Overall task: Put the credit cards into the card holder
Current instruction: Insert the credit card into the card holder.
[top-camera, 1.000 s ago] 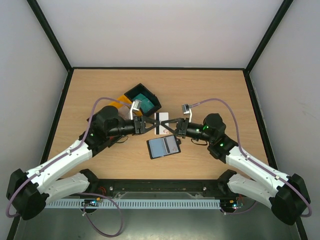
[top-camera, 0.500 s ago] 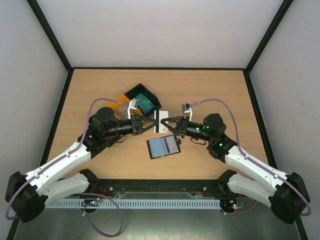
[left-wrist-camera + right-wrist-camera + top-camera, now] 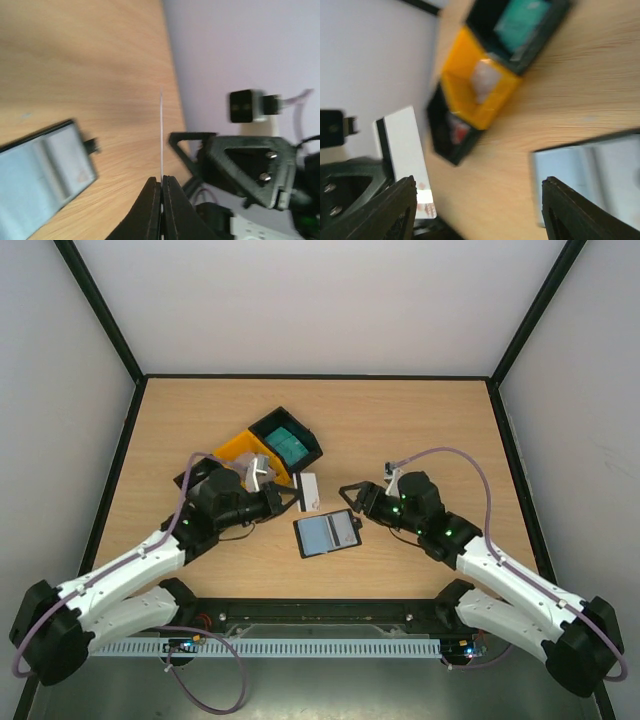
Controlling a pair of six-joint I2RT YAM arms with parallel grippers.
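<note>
Left end effector [image 3: 161, 181]: clenched on a white credit card [image 3: 308, 491], fingers pinching one long edge.
Card pose: lifted off the surface [image 3: 420, 430], held roughly flat. In the left wrist view it is a thin line rising straight out from between the closed fingers.
Right end effector [image 3: 350, 492]: released, jaws spread wide, nothing between them. It sits just right of the card and is not touching it.
Relation: the two end effectors face each other across the card; only the left one has contact.
Card holder [image 3: 327, 533]: lies open and flat on the surface, pocket face up. It is just nearer the arm bases than the held card, between the two end effectors, and neither touches it.
Black bin [image 3: 265, 418]: behind the left end effector, with teal cards [image 3: 290, 443] inside.
Yellow bin [image 3: 232, 450]: touching the black bin's left side. Pale cards [image 3: 482, 75] inside, too blurred for detail.
Second black bin [image 3: 432, 112]: against the yellow bin's far-left side and mostly hidden by the left arm from above. The right wrist view shows a red-and-white card [image 3: 456, 132] in it.
</note>
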